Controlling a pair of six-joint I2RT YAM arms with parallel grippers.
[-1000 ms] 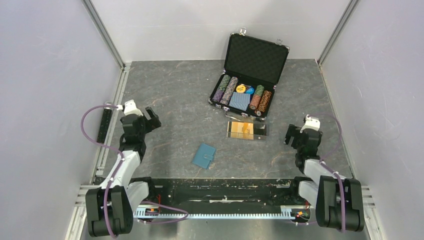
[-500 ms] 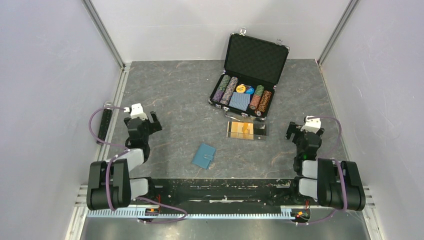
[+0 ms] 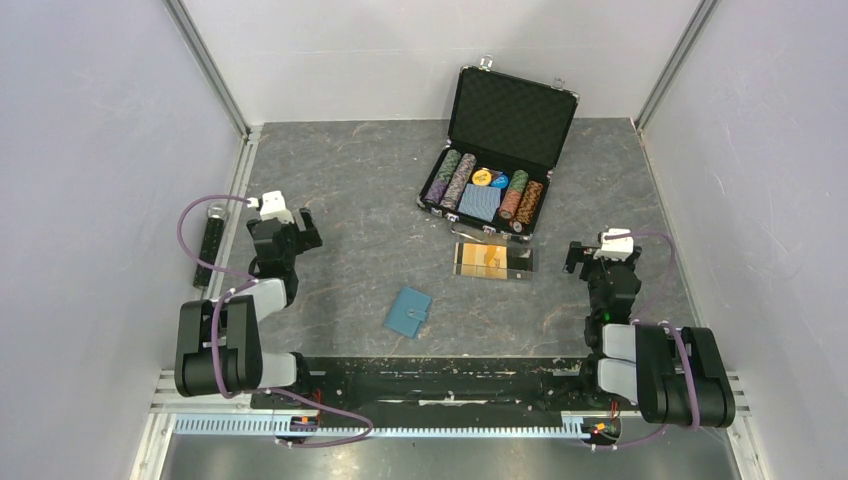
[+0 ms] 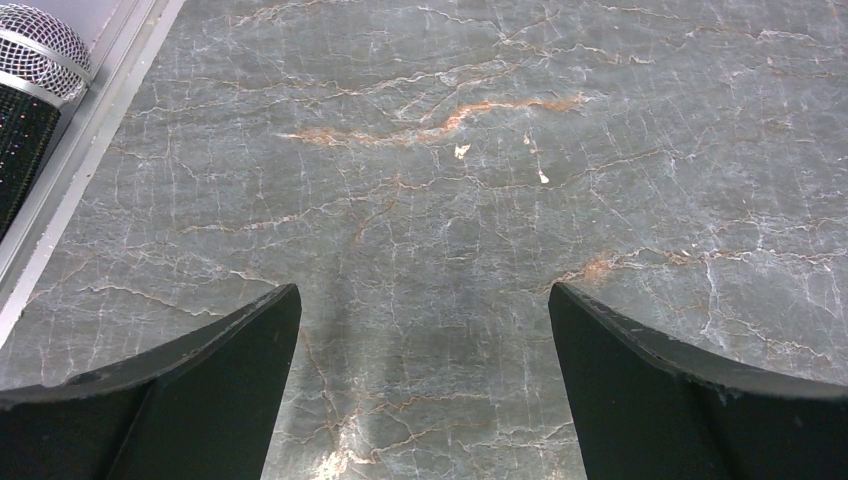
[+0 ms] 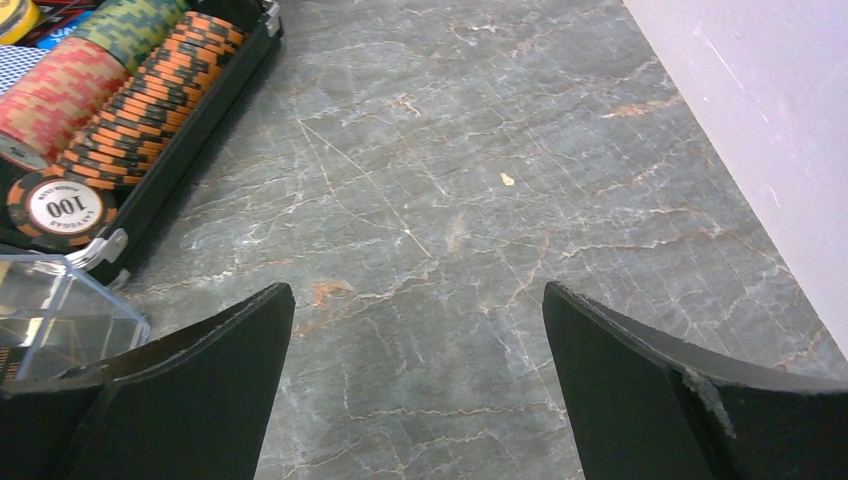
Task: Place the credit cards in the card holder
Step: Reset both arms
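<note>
Top external view, read left to right. Noted left gripper near the counter's left edge, jaws spread wide, holding nothing. Found card holder folded shut near the middle of the front edge. Found credit cards lying flat farther back and right, apart from it, just before the open black case of poker chips. Noted right gripper near the right edge, spread wide, empty.

Even, soft light is cast from above; the grey marbled table is rendered bright and sharp, with only faint shadows beside the poker-chip case. Just in front of the case, reflections are caught on a clear plastic box. A dim shadow band is seen under the left gripper, whose finger edges are slightly soft.
</note>
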